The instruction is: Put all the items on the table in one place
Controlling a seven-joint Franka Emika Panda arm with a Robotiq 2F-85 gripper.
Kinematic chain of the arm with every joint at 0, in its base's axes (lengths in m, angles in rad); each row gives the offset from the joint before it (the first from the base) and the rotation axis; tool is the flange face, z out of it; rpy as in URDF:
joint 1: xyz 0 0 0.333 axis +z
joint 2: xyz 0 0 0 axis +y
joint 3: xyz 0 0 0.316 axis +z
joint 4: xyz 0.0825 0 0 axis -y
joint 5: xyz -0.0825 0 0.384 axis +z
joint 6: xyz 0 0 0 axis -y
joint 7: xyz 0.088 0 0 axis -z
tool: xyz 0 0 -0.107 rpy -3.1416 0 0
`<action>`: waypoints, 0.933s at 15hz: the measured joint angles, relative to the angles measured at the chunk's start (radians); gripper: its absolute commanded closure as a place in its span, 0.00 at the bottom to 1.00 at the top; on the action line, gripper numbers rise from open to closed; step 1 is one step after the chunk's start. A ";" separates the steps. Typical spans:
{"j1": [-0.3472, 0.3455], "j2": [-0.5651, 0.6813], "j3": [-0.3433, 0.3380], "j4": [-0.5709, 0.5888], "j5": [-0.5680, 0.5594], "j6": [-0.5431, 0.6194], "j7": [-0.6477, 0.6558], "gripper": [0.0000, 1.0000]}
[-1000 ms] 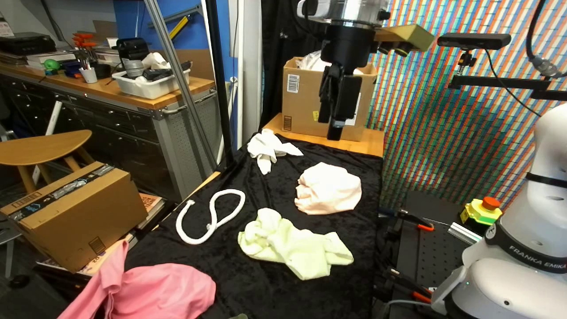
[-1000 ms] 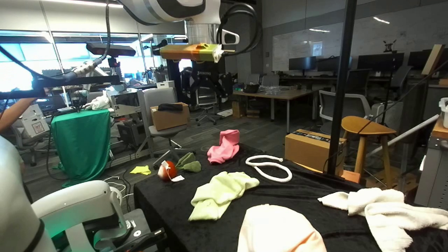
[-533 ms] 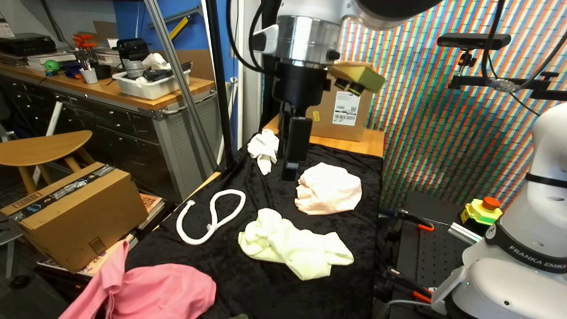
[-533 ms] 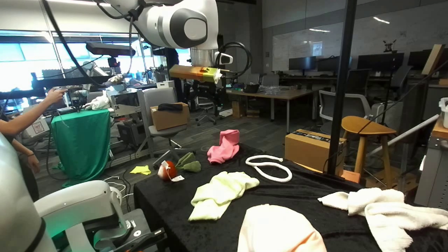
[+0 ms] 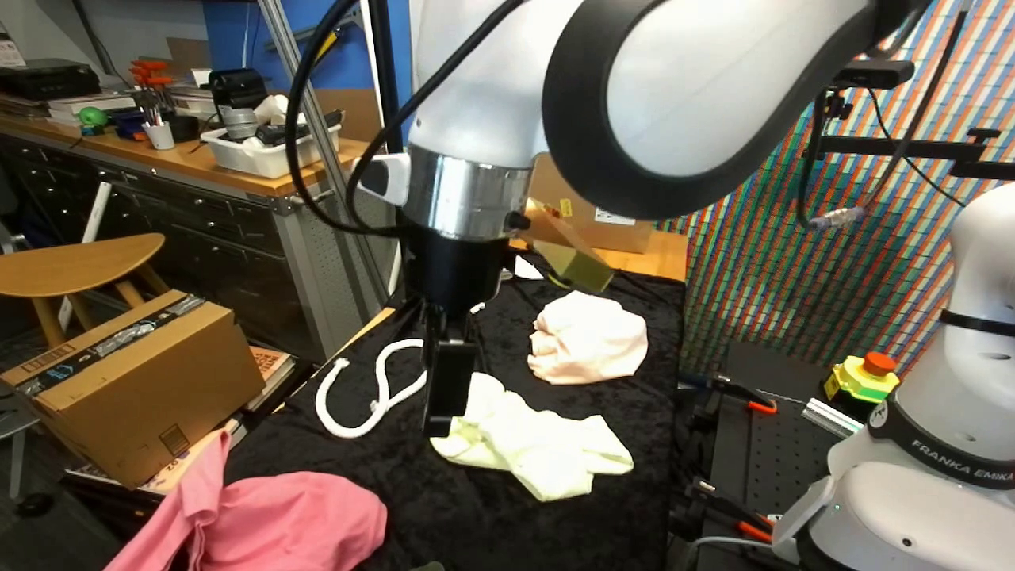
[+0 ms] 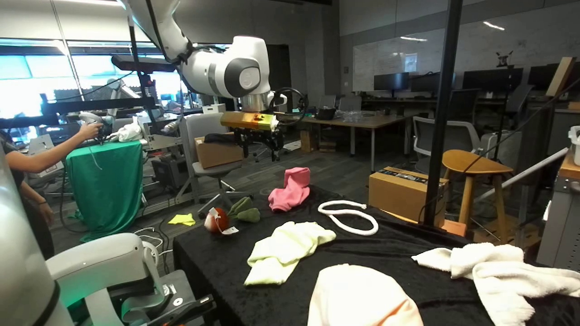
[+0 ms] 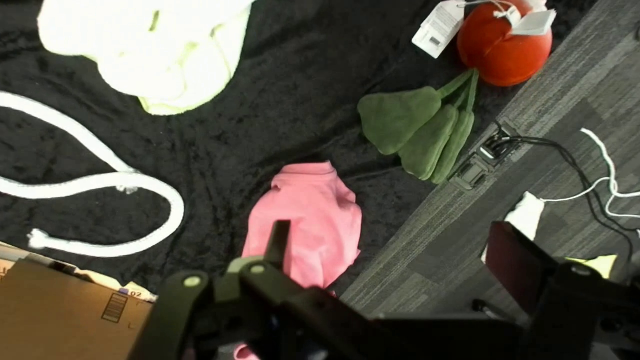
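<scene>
Gripper [image 7: 391, 230] hangs clear of the table [image 7: 225, 132], fingers [image 7: 517, 265] spread, empty, presumably to fit around the bunched pink cloth [image 7: 315, 210].

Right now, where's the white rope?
In the wrist view, at the left edge: the white rope lies on the black-draped table, between the pale yellow cloth (higher in frame) and the cardboard box (lower).

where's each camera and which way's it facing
Wrist view: over the table, facing down, showing open claw.
In an exterior view: by the pink cloth, facing the far box, showing robot arm, claw.
In an exterior view: by the peach cloth, facing the pink cloth, showing robot arm, claw.
Both exterior views share the rope, table, robot arm.
</scene>
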 measured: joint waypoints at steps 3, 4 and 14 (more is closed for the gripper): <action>0.008 0.096 0.017 0.060 -0.092 0.024 0.062 0.00; 0.013 0.128 0.017 0.088 -0.127 0.024 0.087 0.00; 0.073 0.414 0.008 0.402 -0.279 0.028 0.209 0.00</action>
